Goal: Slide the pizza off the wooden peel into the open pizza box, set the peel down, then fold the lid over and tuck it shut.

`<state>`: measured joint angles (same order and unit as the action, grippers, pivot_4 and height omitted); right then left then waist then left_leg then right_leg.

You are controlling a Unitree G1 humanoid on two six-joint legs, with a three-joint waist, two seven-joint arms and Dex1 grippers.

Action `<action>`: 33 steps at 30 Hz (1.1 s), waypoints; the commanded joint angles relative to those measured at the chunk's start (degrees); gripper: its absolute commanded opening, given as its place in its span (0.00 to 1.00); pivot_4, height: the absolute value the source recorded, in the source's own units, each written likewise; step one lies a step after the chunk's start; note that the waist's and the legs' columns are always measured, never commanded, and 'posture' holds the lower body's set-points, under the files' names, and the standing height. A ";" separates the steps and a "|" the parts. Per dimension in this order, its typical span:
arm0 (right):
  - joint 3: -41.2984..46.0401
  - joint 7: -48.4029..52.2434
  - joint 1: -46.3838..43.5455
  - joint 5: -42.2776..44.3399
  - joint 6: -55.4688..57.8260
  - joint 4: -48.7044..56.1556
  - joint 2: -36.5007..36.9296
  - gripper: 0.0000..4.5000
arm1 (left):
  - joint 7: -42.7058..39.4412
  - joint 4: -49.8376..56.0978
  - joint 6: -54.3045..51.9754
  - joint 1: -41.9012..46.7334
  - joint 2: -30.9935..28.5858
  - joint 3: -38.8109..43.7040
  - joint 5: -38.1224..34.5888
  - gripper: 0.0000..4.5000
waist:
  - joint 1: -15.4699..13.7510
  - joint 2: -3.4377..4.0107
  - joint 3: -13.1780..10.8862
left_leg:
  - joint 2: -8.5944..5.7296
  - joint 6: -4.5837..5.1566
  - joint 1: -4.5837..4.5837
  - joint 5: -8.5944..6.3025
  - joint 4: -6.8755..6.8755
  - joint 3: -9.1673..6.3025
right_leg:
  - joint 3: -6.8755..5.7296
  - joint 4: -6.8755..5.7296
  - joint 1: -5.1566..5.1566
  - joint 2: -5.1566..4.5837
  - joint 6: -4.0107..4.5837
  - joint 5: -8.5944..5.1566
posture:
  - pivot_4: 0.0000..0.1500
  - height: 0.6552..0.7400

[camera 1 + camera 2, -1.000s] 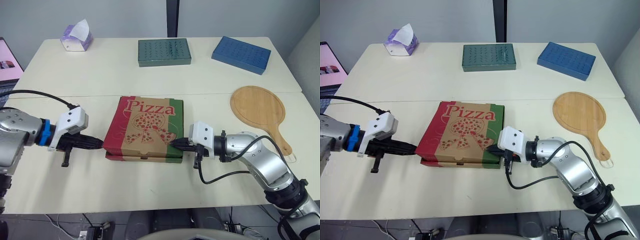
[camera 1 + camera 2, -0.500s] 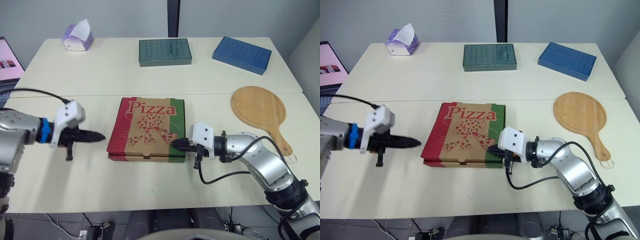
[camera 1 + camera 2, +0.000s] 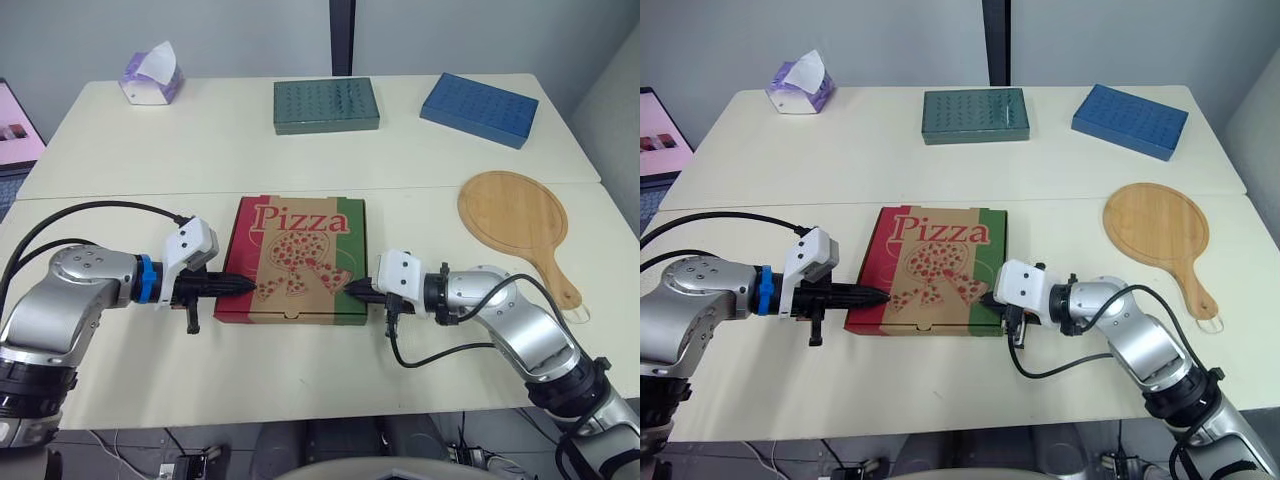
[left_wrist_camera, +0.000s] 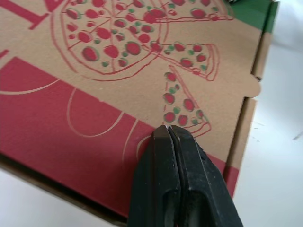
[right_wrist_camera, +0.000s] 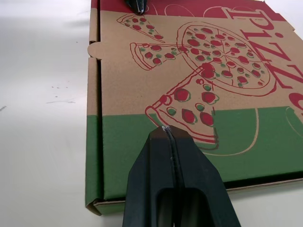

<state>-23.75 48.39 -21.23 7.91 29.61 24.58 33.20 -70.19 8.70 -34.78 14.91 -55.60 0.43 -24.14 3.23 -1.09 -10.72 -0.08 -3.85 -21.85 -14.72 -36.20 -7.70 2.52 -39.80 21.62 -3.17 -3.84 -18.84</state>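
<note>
One closed red-and-green cardboard pizza box point(image 3: 295, 255) is sat mid-table point(image 3: 200, 160), lid down. The left gripper point(image 3: 248, 285) is poked at its red side and the right gripper point(image 3: 350, 287) at its green side, both sets of jaws pressed together, empty. One round wooden peel point(image 3: 515, 215) is laid well off to the right, and further back one dark green perforated box point(image 3: 327, 104), one blue perforated box point(image 3: 481, 108) and one purple tissue box point(image 3: 152, 78) are parked.

The pale counter point(image 3: 300, 160) before me is two tops joined along a seam. On the near top the pizza box point(image 3: 295, 258) lies flat and shut. The peel point(image 3: 512, 215) lies well apart to my right, handle toward me. On the far top sit a tissue box point(image 3: 152, 80) at left, a green box point(image 3: 326, 104) in the middle and a blue box point(image 3: 481, 108) at right.
</note>
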 commanded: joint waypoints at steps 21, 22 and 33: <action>11.99 -13.65 -0.54 -4.09 -1.59 -9.66 -3.52 0.00 | 25.28 -13.51 0.99 1.35 11.20 14.52 2.14 0.00 | -0.14 0.01 0.01 | -0.02 -0.02 0.05 0.01 -0.01 -0.02 | -0.01 0.01 -0.03 -0.01 0.02 0.01 | 1.00 1.00; 10.99 -13.95 -0.55 -5.40 -2.39 -10.87 -3.68 0.00 | 25.61 -13.52 0.41 1.01 11.97 14.01 2.06 0.00 | -0.09 0.01 0.01 | -0.02 -0.01 0.02 0.01 -0.01 -0.02 | -0.01 -0.01 0.00 -0.01 0.05 0.03 | 1.00 1.00; 6.92 -9.24 1.83 -3.88 -2.00 -8.04 -6.33 0.00 | 22.86 -1.53 -4.92 -4.85 15.03 8.49 -1.62 0.00 | -0.04 0.01 0.01 | -0.02 -0.03 -0.09 0.01 -0.01 -0.02 | 0.01 -0.07 0.13 -0.02 0.09 0.05 | 1.00 1.00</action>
<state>-17.10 38.46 -19.08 3.34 28.20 13.27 27.03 -46.68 3.14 -39.31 10.29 -40.91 9.54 -24.13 3.19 -1.09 -10.71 -0.11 -3.88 -21.93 -14.71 -36.21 -7.72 2.55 -39.87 21.73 -3.21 -3.75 -18.78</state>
